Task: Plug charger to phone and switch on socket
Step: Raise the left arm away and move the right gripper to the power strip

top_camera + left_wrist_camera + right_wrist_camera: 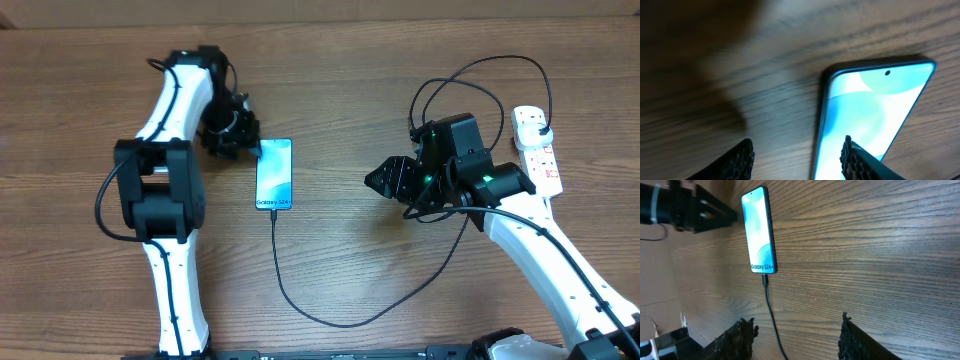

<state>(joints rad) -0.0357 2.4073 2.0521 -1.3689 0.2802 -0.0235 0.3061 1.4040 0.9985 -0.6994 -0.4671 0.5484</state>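
Count: one phone (pixel 274 174), one charger (pixel 300 300), one socket (pixel 537 148), two arms, all on one wooden table (pixel 350 90).

Phone: lies flat left of the table's middle, long side running away from me, screen lit blue with dark text at the near end.

Charger: a thin black cable. Its connector tip (pixel 765 280) sits in the phone's near end. From there the cable runs toward the near edge, curves right, passes under the right arm and loops round to the socket.

Socket: white strip at the far right, well apart from the phone. The charger's white plug (pixel 536 121) is in its far end. Red parts show on it, too small to count.

Left arm: comes up the left side, elbow bent, wrist turned toward the phone's far end.

Left gripper (pixel 796 160): jaws spread, nothing held. In the wrist view one finger (pixel 852 160) overlaps the phone's (pixel 875 110) edge. I cannot tell if it touches.

Right arm: reaches in from the near right corner, pointing left at the phone.

Right gripper (pixel 795 337): jaws apart and empty, raised over the table, near the cable (pixel 771 315) and apart from the phone (pixel 759 230).
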